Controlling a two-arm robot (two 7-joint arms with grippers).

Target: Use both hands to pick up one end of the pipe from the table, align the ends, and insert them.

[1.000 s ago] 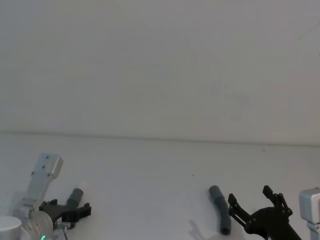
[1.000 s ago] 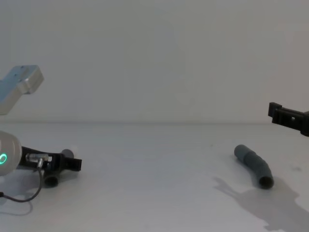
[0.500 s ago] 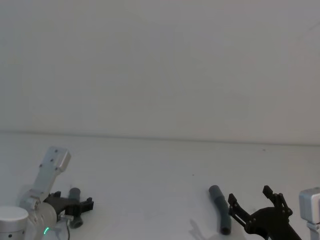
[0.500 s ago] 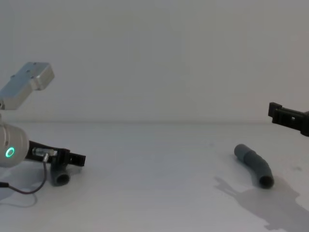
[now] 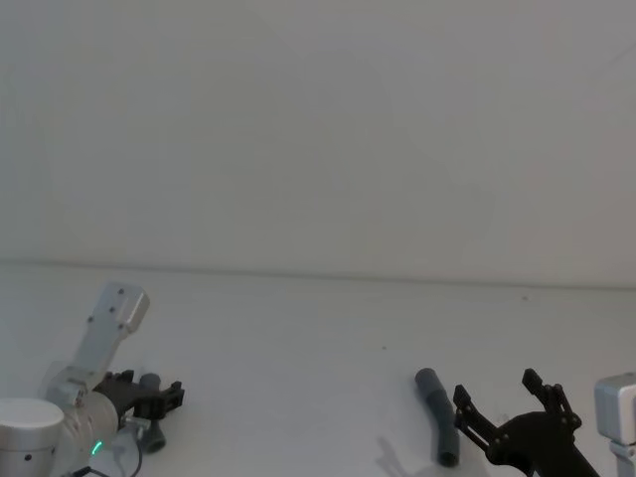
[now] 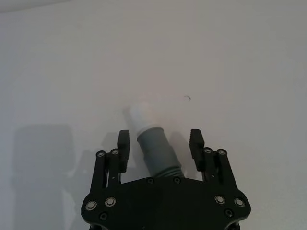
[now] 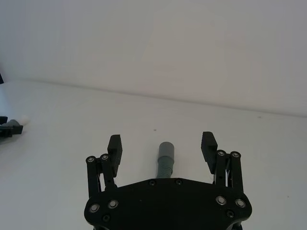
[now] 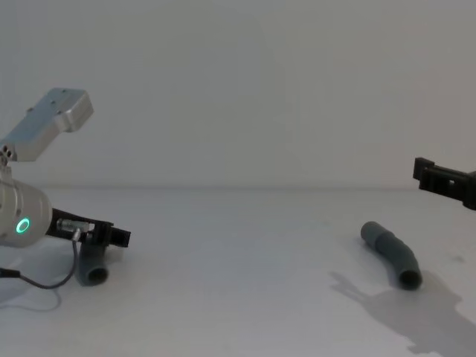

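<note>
Two ribbed hose pieces point(image 8: 390, 253) sit well apart on the white table point(image 8: 238, 297): the white-tipped piece point(image 6: 153, 148) at seven o'clock in the head view, straddled by the left gripper point(image 6: 159, 139) with its fingers point(image 6: 123, 143) open and clear of it, and the cuffed piece point(image 7: 166, 155) at five o'clock, the right gripper point(image 7: 162, 141) spread wide and empty beside it. One thin black cable point(image 8: 56, 281) loops by the left gripper. Since a second ago the left arm point(image 8: 44, 130) has lifted and its piece has shifted toward three o'clock; the right side has stayed put.
</note>
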